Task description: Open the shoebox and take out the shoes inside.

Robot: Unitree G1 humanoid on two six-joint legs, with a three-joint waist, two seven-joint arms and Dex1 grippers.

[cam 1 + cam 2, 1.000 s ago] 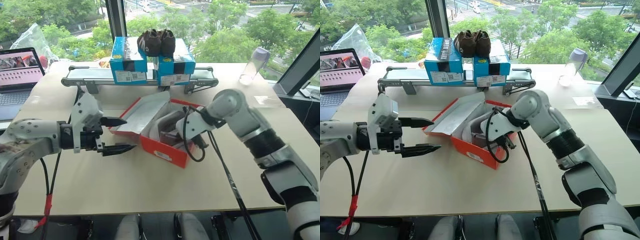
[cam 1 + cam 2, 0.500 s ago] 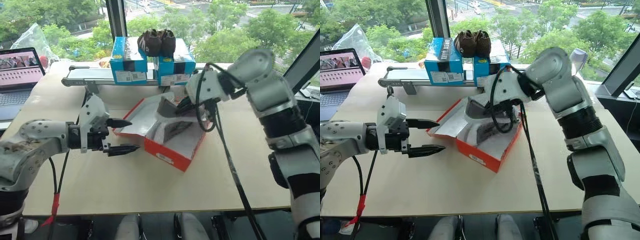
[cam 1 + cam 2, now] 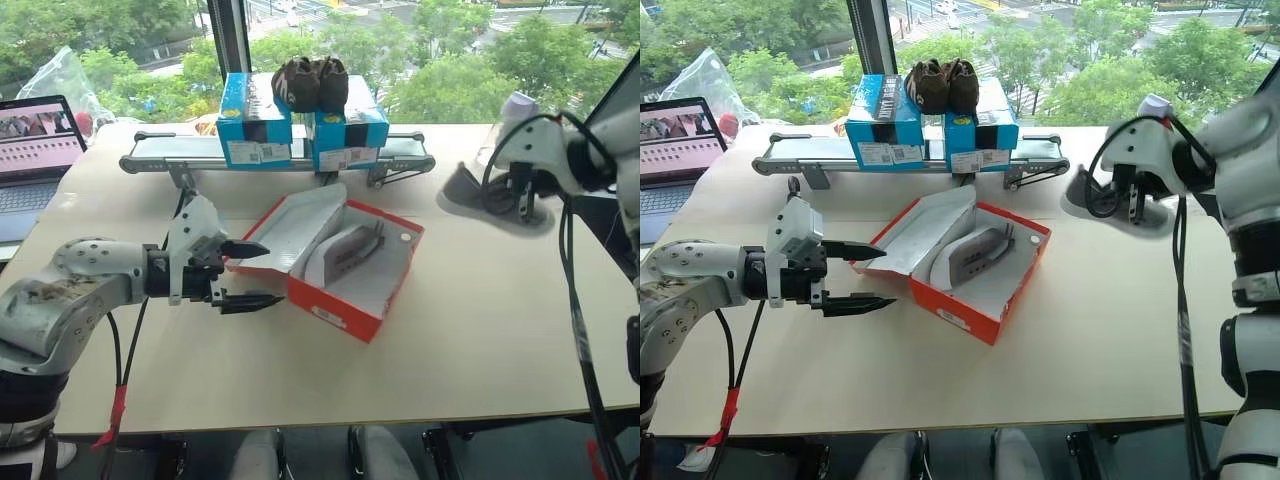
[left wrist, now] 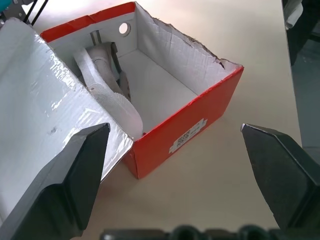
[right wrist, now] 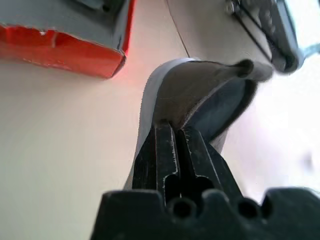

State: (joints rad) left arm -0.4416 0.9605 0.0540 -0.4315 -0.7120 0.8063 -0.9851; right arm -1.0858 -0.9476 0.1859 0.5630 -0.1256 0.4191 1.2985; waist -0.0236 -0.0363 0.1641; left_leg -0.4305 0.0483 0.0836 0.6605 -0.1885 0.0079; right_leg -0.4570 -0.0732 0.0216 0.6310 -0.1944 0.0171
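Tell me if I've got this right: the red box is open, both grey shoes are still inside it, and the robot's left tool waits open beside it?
Not quite. One grey shoe lies in the red box; the other grey shoe is out, pinched in the right tool above the table, as both eye views and the right wrist view show. The box is open, and the left tool waits open beside it.

Two blue boxes (image 3: 300,125) bearing dark brown shoes (image 3: 311,82); laptop (image 3: 38,150) at table's edge.

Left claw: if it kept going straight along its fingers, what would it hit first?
Most likely the shoebox. The left claw stands open and level, aimed at the box's red near corner, with bare table between. The remaining shoe lies deeper inside; exact depth is unclear.
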